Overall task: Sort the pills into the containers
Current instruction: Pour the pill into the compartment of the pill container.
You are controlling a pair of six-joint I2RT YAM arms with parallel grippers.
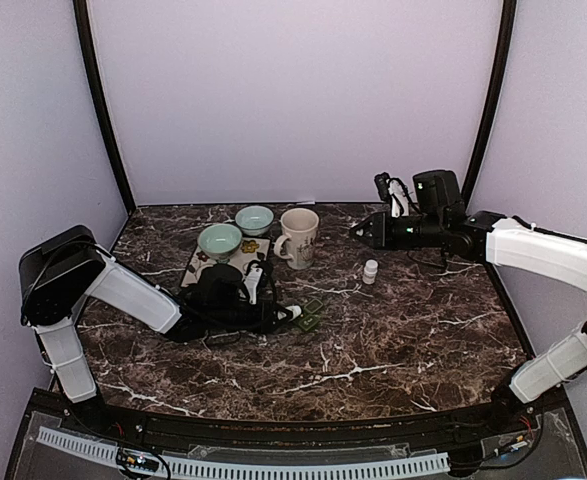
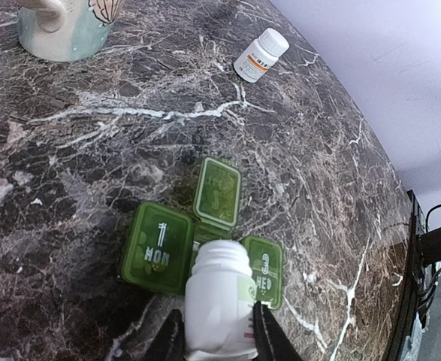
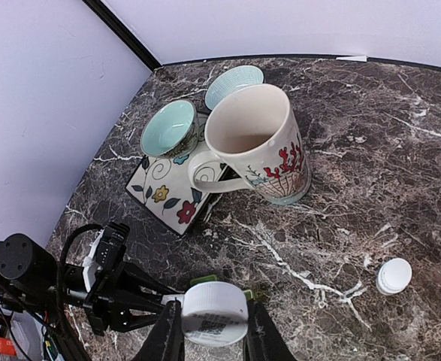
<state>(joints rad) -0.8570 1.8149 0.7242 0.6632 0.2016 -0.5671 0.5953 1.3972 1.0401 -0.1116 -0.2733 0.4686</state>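
Left jaws: partly closed, clamped on the sides of an uncapped white plastic pill bottle [image 2: 218, 293]. The bottle is tipped with its open neck pointing forward, low over the bench.
Translucent green plastic pill organiser [image 2: 156, 248]: lies on the dark marbled stone bench [image 2: 92, 150], directly under the held bottle's neck. The lids marked 1 MON and 3 WED are down, and the lid between them is flipped open, away from the arm.
Right jaws: partly closed, pinching a round white cap [image 3: 215, 310] by its rim, high above the bench toward the back right.
Small capped white bottle with an orange-striped label [image 2: 261, 54]: stands upright on the bench, well apart from the organiser and to the right of the mug.
Cream ceramic mug with red flower print [image 3: 254, 147]: upright, just beside the tile.
Square white floral tile [image 3: 167, 197]: lies flat, with a pale green bowl [image 3: 170, 128] at its far corner. A ribbed pale blue bowl [image 3: 234, 81] sits behind it.
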